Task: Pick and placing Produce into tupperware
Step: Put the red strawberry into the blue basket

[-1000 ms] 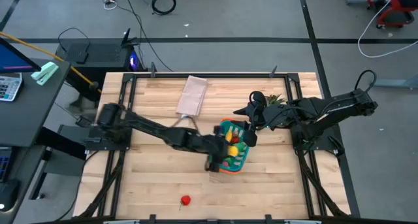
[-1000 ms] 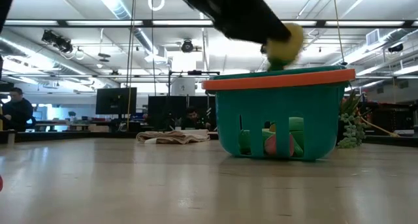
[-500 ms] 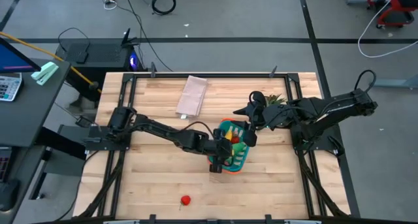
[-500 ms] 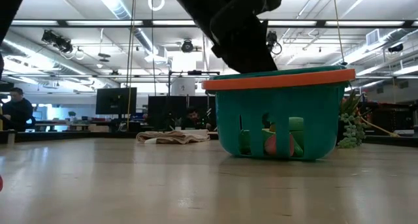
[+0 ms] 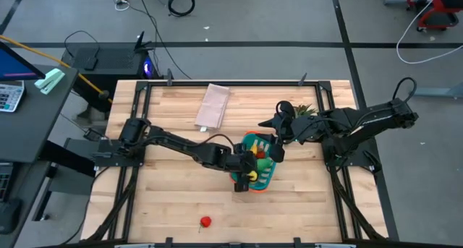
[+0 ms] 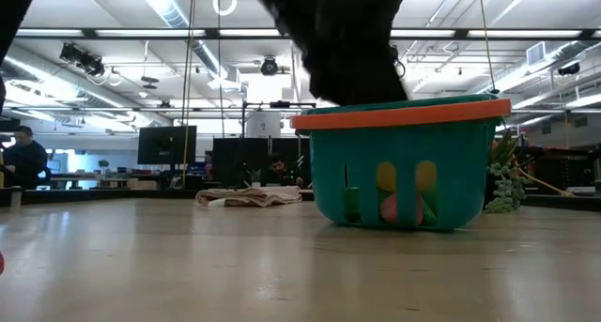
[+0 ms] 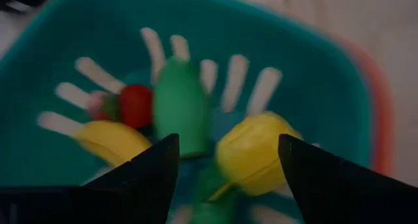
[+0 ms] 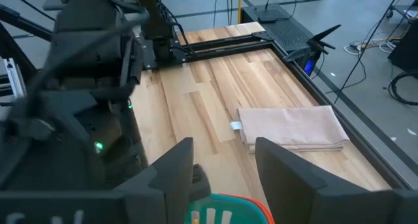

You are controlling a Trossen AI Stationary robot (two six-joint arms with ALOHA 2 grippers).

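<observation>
Bench (image 5: 173,197): pale wooden planks in a dark frame.

Basket (image 5: 265,177): teal plastic, slotted sides, orange rim; stands right of centre on the bench. Also seen side-on in the low view (image 6: 404,162) and from above in the left wrist view (image 7: 326,74).

Basket contents, left wrist view: lemon (image 7: 256,152), yellow, lying loose between the two fingers and touching neither; banana (image 7: 111,140), yellow; green pod (image 7: 181,106), upright against the slotted wall; strawberry (image 7: 135,105), red, beside the pod. In the low view, yellow and pink shapes show through the slots.

Left end effector (image 5: 248,170): reaches over the basket's left rim, pointing down into it; fingers (image 7: 157,168) spread apart, gripping nothing.

Right end effector (image 5: 275,141): hangs just behind the basket's far rim; fingers (image 8: 171,168) spread, nothing between them.

Loose item: small red ball (image 5: 205,221), probably a toy tomato, near the bench's front edge, well apart from the basket.

Folded beige cloth (image 5: 213,105): flat on the far side of the bench.

Green plant (image 5: 304,110): near the right arm, partly hidden by it.
</observation>
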